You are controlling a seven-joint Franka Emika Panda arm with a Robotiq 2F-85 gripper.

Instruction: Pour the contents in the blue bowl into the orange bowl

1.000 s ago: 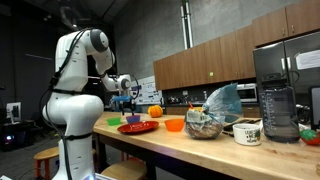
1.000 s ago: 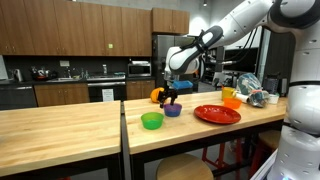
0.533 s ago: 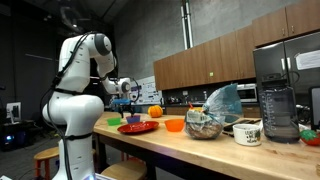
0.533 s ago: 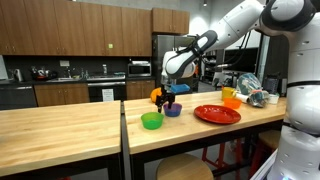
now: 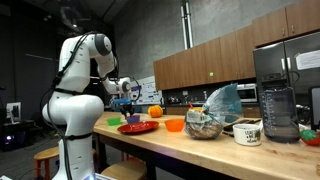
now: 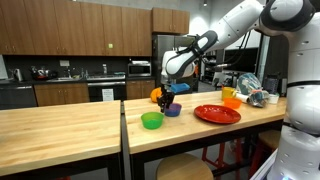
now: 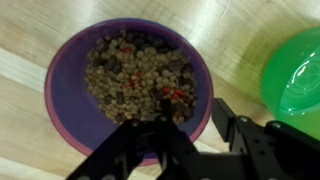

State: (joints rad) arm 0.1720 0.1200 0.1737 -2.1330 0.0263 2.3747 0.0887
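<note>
As seen from the wrist view, shows the gripper [image 7: 193, 108] set low over the blue bowl [image 7: 110, 70], jaws parted by a narrow gap and straddling the rim at the lower right of that view. Places one finger [image 7: 150, 145] inside, above the contents, and its partner outside the wall, toward the lime-green bowl [image 7: 295, 70]. Not yet clamped on the rim, merely astride it.

Places the blue bowl directly under the fingers, flat on the wooden counter [image 6: 60, 125], mouth up and level; being round, offers no long axis. Note the filling: small brown-green grains with a few red bits, covering the floor and leaving the purple wall bare above.

In an exterior view, shows the gripper [image 6: 170, 98] pointing down onto the blue bowl [image 6: 172, 110], with an orange fruit [image 6: 157, 96] just behind and the lime-green bowl close beside. Further out, note the red plate [image 6: 217, 114] and, beyond it, the orange bowl [image 6: 231, 100], upright and well apart from the gripper.
</note>
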